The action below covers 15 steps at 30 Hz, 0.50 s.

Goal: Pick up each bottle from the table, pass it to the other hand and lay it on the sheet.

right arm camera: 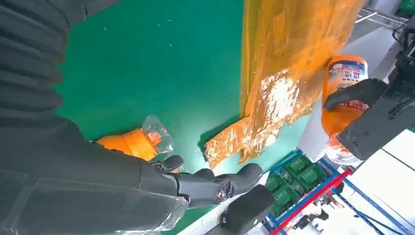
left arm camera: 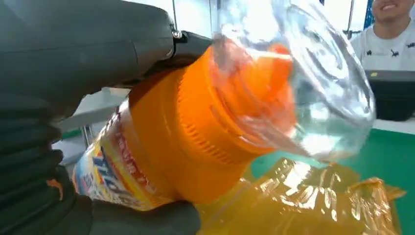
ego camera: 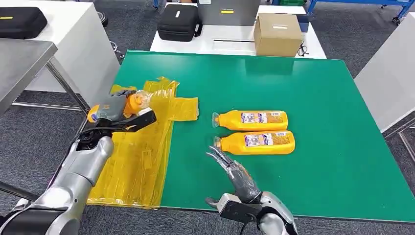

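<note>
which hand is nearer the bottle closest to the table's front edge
Right. The right hand has its fingertips just short of that bottle's cap; the left hand is over the yellow sheet, holding another bottle.

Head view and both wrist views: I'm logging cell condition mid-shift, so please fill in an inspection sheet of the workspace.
Surface: green table, yellow sheet spread over its left part.
Job's things: two orange bottles lying side by side on the green; held bottle above the sheet.
Clutter: nothing seen.
Hands: left hand grips the held bottle; right hand open, fingers near the nearer bottle's cap.
Cables: black cables along the robot arms near the hands.
Surroundings: cardboard box, black case, person.
</note>
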Tool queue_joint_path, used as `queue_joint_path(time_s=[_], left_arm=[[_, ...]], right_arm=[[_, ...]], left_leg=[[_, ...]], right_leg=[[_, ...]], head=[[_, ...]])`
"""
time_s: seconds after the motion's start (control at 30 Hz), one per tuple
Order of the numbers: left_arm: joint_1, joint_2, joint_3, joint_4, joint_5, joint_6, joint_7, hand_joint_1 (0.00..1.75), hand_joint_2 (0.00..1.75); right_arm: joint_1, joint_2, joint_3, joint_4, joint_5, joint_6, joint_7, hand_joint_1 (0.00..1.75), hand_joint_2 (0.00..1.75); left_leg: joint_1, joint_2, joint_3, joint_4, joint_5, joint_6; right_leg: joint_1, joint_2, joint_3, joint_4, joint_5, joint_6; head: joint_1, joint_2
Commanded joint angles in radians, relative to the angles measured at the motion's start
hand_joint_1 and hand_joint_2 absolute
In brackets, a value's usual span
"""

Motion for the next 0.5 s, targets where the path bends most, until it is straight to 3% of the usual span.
queue_joint_path(time_s=[0.03, 0.27, 0.5], left_arm=[[-0.086, -0.044, 0.027, 0.141, 0.123, 0.048, -0.118, 0.00, 1.75], [0.071, -0.044, 0.030, -0.172, 0.344, -0.028, -0.275, 0.00, 1.75], [0.268, -0.029, 0.021, -0.539, 0.742, -0.289, -0.434, 0.00, 1.75]], right_arm=[[0.002, -0.005, 0.017, 0.015, 0.023, -0.024, 0.034, 0.00, 1.75], [-0.016, 0.014, 0.009, 0.049, 0.137, -0.130, 0.097, 0.00, 1.75], [-0.037, 0.027, -0.017, 0.077, 0.263, -0.240, 0.171, 0.00, 1.75]], left_leg=[[0.001, -0.002, 0.001, 0.000, 0.000, -0.001], [0.001, 0.001, 0.003, 0.000, -0.002, -0.001], [0.000, 0.003, 0.001, -0.001, -0.001, -0.001]], right_leg=[[0.001, -0.001, 0.002, 0.000, -0.001, -0.001], [0.001, 0.002, 0.004, -0.001, -0.001, -0.001], [0.000, 0.003, 0.002, -0.001, 0.000, -0.001]], head=[[0.000, 0.000], [0.000, 0.000], [0.000, 0.000]])
